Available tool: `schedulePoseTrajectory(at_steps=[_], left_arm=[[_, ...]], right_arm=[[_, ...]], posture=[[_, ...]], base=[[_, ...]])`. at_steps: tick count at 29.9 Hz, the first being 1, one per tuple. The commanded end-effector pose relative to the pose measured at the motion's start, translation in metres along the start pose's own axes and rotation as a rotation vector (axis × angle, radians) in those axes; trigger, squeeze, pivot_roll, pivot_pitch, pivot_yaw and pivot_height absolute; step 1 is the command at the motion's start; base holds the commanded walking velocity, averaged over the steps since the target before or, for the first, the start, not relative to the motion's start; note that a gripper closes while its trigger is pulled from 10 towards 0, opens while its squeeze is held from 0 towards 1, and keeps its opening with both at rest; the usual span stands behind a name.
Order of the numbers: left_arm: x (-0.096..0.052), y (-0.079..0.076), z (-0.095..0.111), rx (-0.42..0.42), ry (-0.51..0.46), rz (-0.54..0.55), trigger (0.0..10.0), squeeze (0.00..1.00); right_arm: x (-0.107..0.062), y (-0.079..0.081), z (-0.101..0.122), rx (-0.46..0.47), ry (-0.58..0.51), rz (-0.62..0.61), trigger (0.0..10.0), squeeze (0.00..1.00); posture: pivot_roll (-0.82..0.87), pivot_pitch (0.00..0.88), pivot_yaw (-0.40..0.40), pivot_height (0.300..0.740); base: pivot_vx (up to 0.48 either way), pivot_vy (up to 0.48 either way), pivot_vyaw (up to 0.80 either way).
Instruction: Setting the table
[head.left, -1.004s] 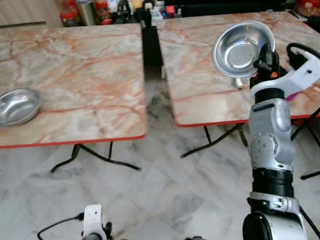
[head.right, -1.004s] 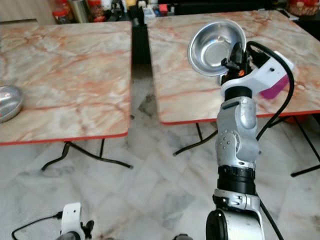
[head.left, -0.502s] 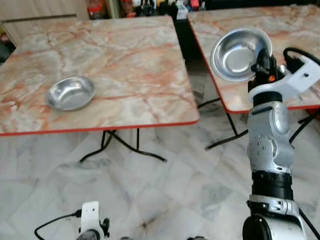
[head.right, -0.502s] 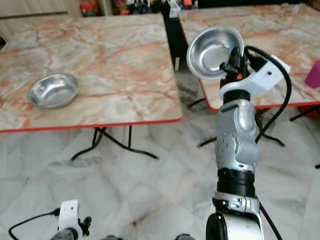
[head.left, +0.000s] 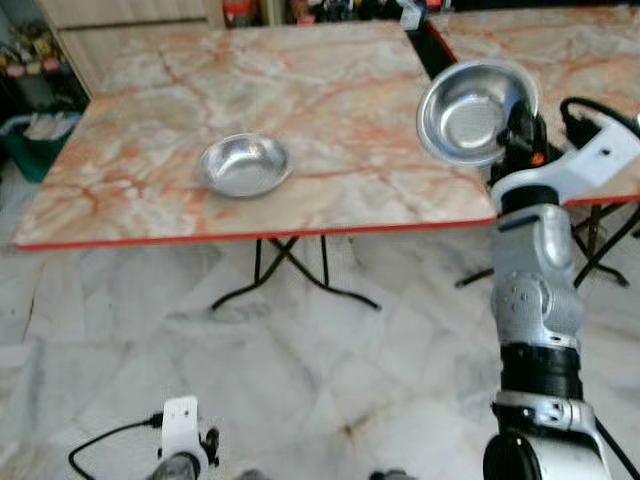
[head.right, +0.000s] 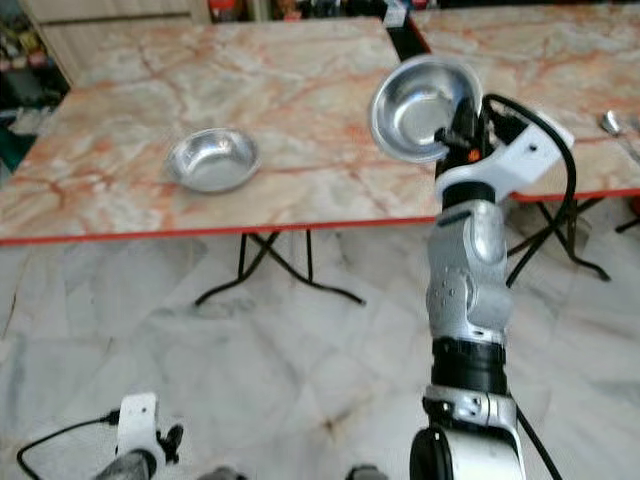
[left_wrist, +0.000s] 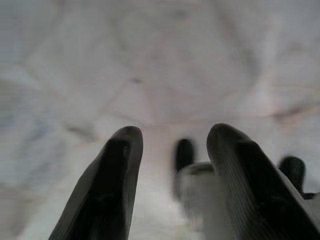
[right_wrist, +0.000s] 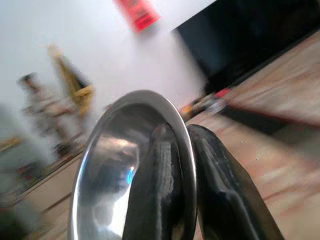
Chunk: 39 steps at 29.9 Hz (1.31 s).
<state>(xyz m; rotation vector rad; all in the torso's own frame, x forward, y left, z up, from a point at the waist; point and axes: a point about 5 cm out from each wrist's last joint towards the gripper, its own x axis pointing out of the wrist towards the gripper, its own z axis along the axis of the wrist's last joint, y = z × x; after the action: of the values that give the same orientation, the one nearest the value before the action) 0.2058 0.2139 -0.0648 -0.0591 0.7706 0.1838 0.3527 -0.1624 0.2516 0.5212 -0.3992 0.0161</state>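
My right gripper (head.left: 520, 128) is raised at the right and shut on the rim of a steel bowl (head.left: 470, 110), which stands tilted on edge with its hollow facing me. In the right wrist view the two black fingers (right_wrist: 165, 200) pinch that bowl's rim (right_wrist: 145, 100). A second steel bowl (head.left: 245, 165) sits upright on the marble table (head.left: 150, 110) in front of me, left of the held one. My left gripper (left_wrist: 172, 170) hangs low over the floor, open with nothing between its fingers.
A second marble table (head.left: 560, 40) stands to the right, with a narrow gap between the two. Both have red edges and folding black legs (head.left: 290, 275). Cupboards and clutter (head.left: 30, 75) line the far left. A spoon (head.right: 612, 122) lies on the right table. Marble floor lies below.
The camera has swung left, so the left table and its bowl now sit in the middle of the view. The right gripper keeps hold of the tilted bowl.
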Motion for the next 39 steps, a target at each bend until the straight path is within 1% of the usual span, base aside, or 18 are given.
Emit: schedulePoseTrajectory(at_steps=[1, 7, 9, 20, 26, 29, 39], left_arm=[[-0.0024, -0.0005, -0.0102, -0.013, 0.035, 0.003, 10.0, 0.0], [-0.0025, -0.0016, -0.0105, -0.011, 0.034, 0.004, 10.0, 0.0], [-0.0024, -0.0024, -0.0097, 0.004, 0.027, 0.005, 10.0, 0.0], [-0.0018, -0.003, -0.0077, 0.002, 0.02, 0.001, 10.0, 0.0], [-0.0014, -0.0026, -0.0058, 0.003, 0.014, 0.002, 10.0, 0.0], [-0.0013, -0.003, -0.0053, 0.0, 0.011, 0.0, 10.0, 0.0], [-0.0015, -0.0028, -0.0061, -0.003, 0.013, -0.004, 10.0, 0.0]], right_arm=[[0.0024, -0.003, 0.0124, -0.01, -0.041, -0.006, 10.0, 0.0], [0.0026, -0.0036, 0.0125, -0.011, -0.039, -0.006, 10.0, 0.0], [0.0027, -0.0037, 0.0123, -0.012, -0.039, -0.008, 10.0, 0.0], [0.0027, -0.0054, 0.0122, -0.014, -0.039, -0.012, 10.0, 0.0], [0.0029, -0.0065, 0.0127, -0.02, -0.045, -0.023, 10.0, 0.0], [0.0031, -0.0066, 0.0129, -0.019, -0.048, -0.024, 10.0, 0.0], [0.0029, -0.0078, 0.0121, -0.021, -0.042, -0.033, 10.0, 0.0]], posture=[[-0.03, 0.16, 0.021, 0.74], [-0.03, 0.156, 0.021, 0.74], [-0.03, 0.156, 0.021, 0.74], [-0.03, 0.143, 0.023, 0.74], [-0.03, 0.145, 0.023, 0.74], [-0.03, 0.148, 0.023, 0.74], [-0.03, 0.151, 0.024, 0.74]], base=[[0.0, 0.48, 0.0], [0.0, 0.48, 0.0], [0.0, 0.0, 0.0], [0.0, 0.0, 0.0], [0.308, 0.0, 0.0], [0.351, 0.0, 0.46], [0.41, 0.0, 0.0]])
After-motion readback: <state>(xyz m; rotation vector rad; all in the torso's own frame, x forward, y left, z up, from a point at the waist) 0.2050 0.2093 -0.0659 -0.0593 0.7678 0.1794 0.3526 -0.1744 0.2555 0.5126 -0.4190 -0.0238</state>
